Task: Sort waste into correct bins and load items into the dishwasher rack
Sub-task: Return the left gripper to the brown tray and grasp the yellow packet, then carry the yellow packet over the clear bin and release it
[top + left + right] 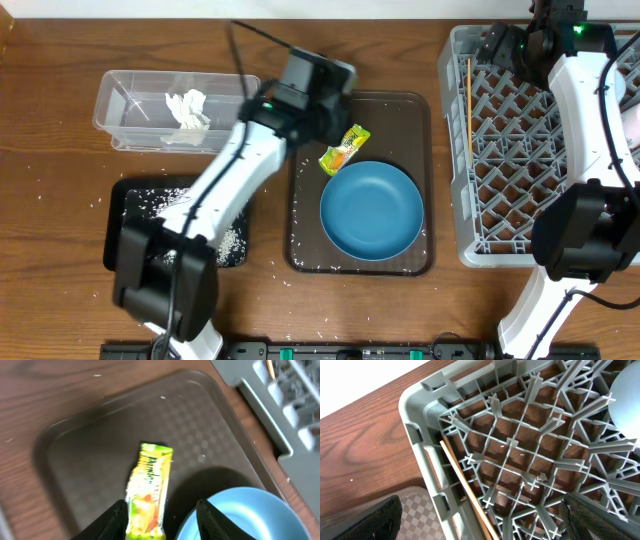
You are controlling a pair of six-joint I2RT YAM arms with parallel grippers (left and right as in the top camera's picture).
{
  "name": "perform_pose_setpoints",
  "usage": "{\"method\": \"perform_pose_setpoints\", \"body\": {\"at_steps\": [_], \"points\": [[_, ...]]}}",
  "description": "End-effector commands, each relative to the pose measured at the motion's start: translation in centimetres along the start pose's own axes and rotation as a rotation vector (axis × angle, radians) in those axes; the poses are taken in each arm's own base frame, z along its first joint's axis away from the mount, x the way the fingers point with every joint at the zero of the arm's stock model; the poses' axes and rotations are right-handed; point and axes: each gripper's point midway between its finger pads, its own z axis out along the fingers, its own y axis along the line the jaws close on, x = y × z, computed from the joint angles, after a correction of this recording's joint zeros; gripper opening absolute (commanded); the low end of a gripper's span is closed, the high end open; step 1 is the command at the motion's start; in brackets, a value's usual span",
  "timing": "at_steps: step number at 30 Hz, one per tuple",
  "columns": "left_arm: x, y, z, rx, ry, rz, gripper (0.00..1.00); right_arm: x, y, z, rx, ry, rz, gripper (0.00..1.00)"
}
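Step in hand: the snack wrapper (148,491) is judged to be the next pick, for the clear tub (125,100).
Left gripper (162,522): fingers are seen parted, well above the wrapper; nothing is pinched.
Right gripper (480,520): spread wide, empty, held over the dishwasher rack (420,415) corner.
Wrapper location: flat on the brown tray (200,420), beside the blue bowl (371,210).
Advice: a low pinch across the wrapper's narrow width is called for.
Materials: glossy crinkled film; pebbled tray; rigid grey lattice; a thin wooden chopstick (465,490).
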Motion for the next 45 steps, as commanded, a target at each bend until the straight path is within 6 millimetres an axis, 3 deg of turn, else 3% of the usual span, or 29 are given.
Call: {"method": "perform_pose_setpoints", "body": {"at_steps": [1, 7, 15, 22, 24, 28, 33, 38, 45], "points": [[2.3, -0.3, 3.0, -0.005, 0.077, 0.068, 0.49, 0.0, -0.3, 0.2, 0.006, 0.003, 0.016, 0.99], [5.2, -0.8, 6.6, 0.012, 0.171, 0.073, 0.52, 0.0, -0.3, 0.2, 0.006, 0.003, 0.016, 0.99], [8.8, -0.5, 10.0, 0.019, 0.277, 0.060, 0.57, 0.0, -0.3, 0.2, 0.006, 0.003, 0.016, 0.99], [10.6, -0.2, 11.4, 0.018, 0.325, 0.052, 0.57, 0.0, -0.3, 0.2, 0.006, 0.003, 0.016, 0.99], [10.6, -0.2, 11.4, 0.018, 0.324, 0.052, 0.52, 0.0, -0.3, 0.2, 0.006, 0.003, 0.016, 0.99], [10.3, -0.2, 11.5, 0.018, 0.314, 0.054, 0.38, 0.0, -0.3, 0.2, 0.006, 0.003, 0.017, 0.99], [9.6, -0.2, 11.4, 0.018, 0.293, 0.058, 0.06, 0.0, -0.3, 0.2, 0.005, 0.003, 0.016, 0.99], [7.0, -0.7, 9.8, 0.018, 0.225, 0.061, 0.06, 0.0, -0.3, 0.2, 0.006, 0.003, 0.017, 0.99], [1.3, 0.5, 3.9, -0.131, 0.048, 0.046, 0.06, 0.0, -0.3, 0.2, 0.006, 0.003, 0.016, 0.99]]}}
